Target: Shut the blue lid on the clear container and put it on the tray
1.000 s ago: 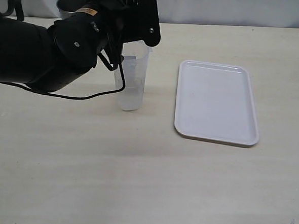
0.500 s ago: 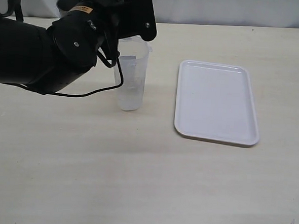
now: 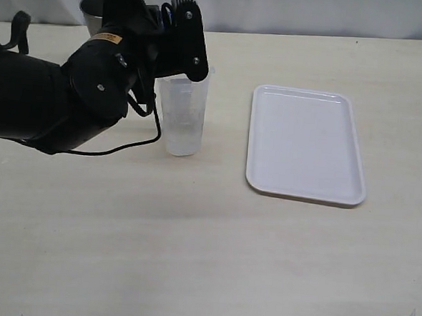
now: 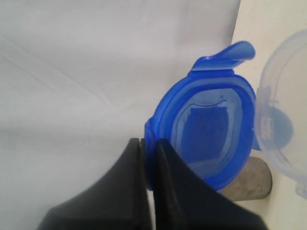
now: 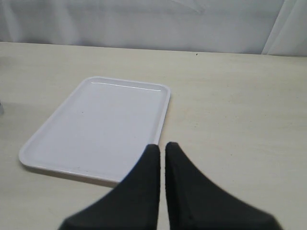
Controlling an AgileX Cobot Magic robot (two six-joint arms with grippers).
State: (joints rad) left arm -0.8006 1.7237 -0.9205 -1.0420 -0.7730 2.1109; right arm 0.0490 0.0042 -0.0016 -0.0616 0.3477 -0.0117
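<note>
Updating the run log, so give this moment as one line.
left hand: shut on blue lid | lid: beside clear container rim, not on | right hand: shut, empty | tray: empty

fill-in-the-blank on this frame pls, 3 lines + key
The left gripper has its jaws shut on a lid coloured ___.
The clear container stands upright on the ___, not on the tray.
The right gripper, jaws shut, holds ___.
Missing words: blue; table; nothing.
</note>
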